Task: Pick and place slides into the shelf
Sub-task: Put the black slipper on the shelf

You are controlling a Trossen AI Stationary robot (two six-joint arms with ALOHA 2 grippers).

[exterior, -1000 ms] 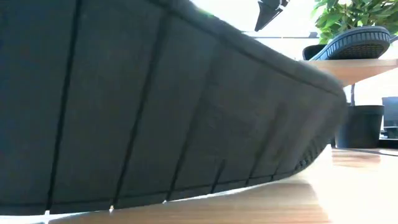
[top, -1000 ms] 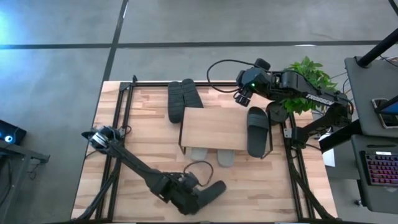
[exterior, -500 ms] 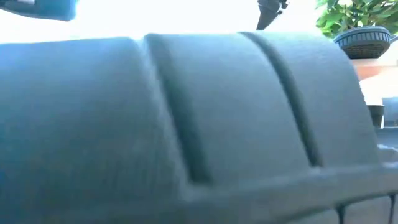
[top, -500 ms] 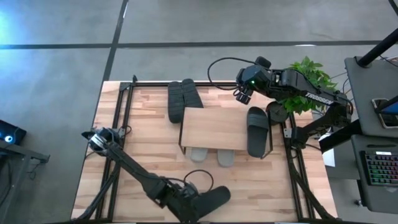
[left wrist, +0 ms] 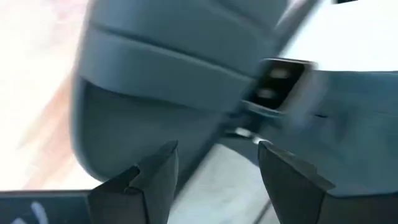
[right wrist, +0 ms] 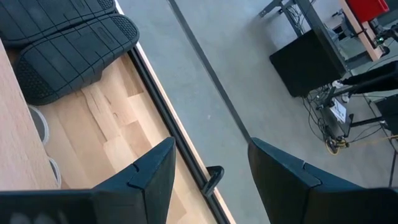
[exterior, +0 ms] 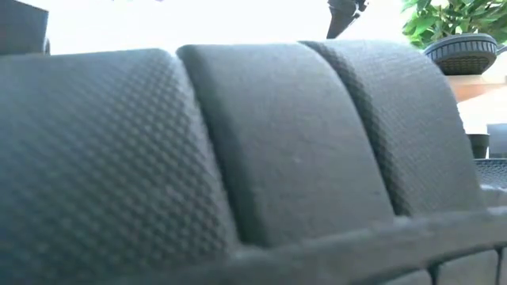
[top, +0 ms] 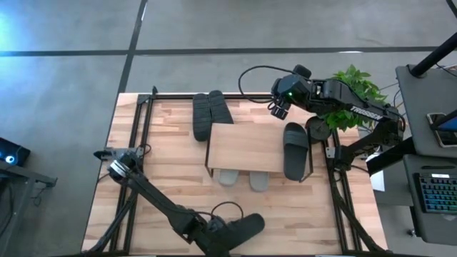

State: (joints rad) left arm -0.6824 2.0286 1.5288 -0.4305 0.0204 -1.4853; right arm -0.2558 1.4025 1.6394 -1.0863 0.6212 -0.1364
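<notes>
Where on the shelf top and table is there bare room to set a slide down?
The shelf top is bare left of the dark slide lying at its right end. The table is bare left of the shelf. Crowded: the front edge, where the left gripper is beside a slide, and behind the shelf, by two overturned slides.

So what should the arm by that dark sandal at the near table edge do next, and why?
Probably grip it and carry it toward the shelf. The left gripper is part open beside the dark slide at the table's near edge, well short of the shelf, whose top board has bare room beside another slide.
</notes>
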